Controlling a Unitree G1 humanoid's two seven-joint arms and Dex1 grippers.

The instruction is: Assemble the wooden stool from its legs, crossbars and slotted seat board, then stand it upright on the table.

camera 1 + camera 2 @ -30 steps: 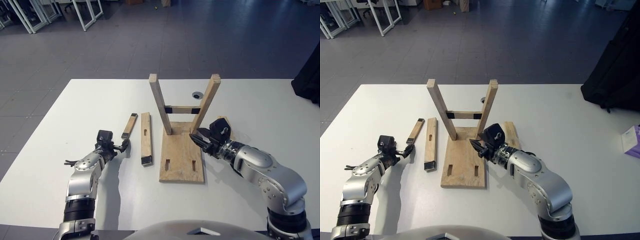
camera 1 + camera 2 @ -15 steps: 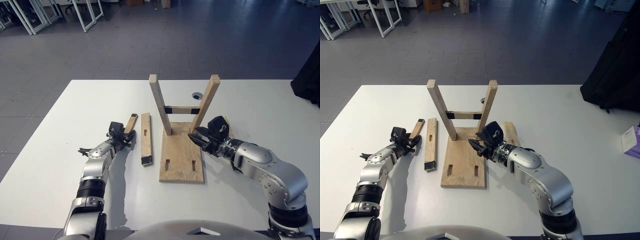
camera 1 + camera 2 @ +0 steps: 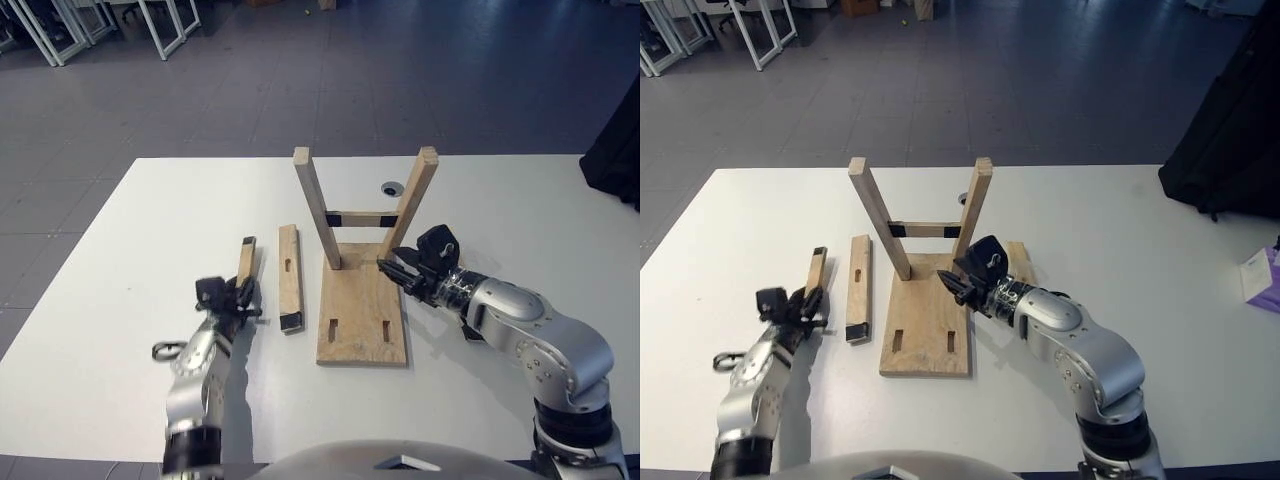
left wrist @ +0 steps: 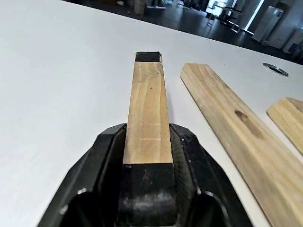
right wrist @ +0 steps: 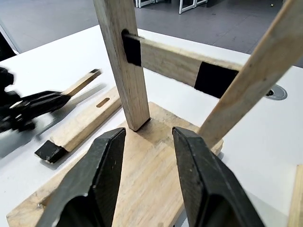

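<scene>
Stool [image 3: 363, 290], half built and upside down, sat near the middle of a white table [image 3: 520, 200], with broad bare surface between it and every table edge. A black bag [image 3: 1230, 130] loomed beyond the table's right side.

The flat, pale board [image 3: 925, 340] showed two unfilled slots at its near end. From its far end rose a square left leg [image 3: 318, 210] and right leg [image 3: 412, 205], leaning apart and joined by a crossbar [image 3: 365, 218] with black-wrapped ends.

A loose leg [image 3: 291, 275], slotted and black-tipped, lay just left of the board and parallel to it. A slat [image 3: 1018, 262] lay at the board's right, partly hidden by the right arm.

The left gripper [image 4: 147, 135] was clamped on the black near end of a bar [image 3: 245, 258], just left of the loose leg. The right gripper [image 5: 148, 131], fingers apart and holding nothing, hung well above the board by the right leg.

A purple box [image 3: 1265, 280] sat at the table's right edge. A round cable hole [image 3: 393, 188] lay behind the legs.
</scene>
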